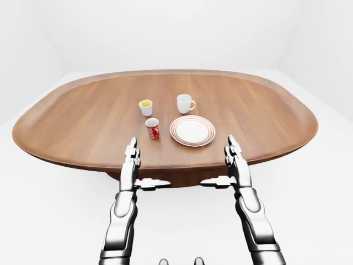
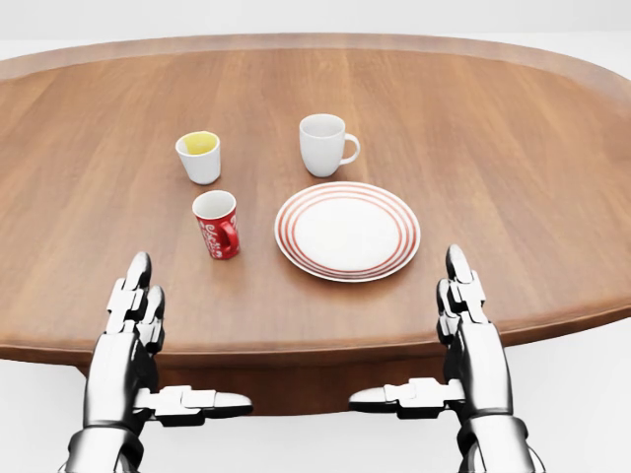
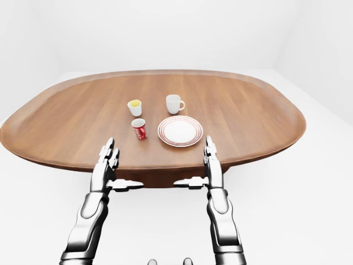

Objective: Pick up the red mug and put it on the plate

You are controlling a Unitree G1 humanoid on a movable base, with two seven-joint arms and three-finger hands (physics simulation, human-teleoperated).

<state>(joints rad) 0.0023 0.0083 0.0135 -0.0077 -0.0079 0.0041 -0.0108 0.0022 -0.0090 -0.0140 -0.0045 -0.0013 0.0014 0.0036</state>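
A red mug (image 2: 217,225) with white lettering stands upright on the wooden table (image 2: 513,177), its handle turned to the lower right. Just right of it lies a white plate (image 2: 347,231) with red rings, with nothing on it. My left hand (image 2: 158,345) hovers at the table's near edge, below and left of the mug, fingers straight and thumb out. My right hand (image 2: 444,335) mirrors it below the plate's right side, also open. Neither hand touches anything.
A white mug (image 2: 323,144) stands above the plate, handle to the right. A small white cup (image 2: 200,156) with yellow inside stands above the red mug. The oval table spans the views, with white floor (image 1: 331,182) around it.
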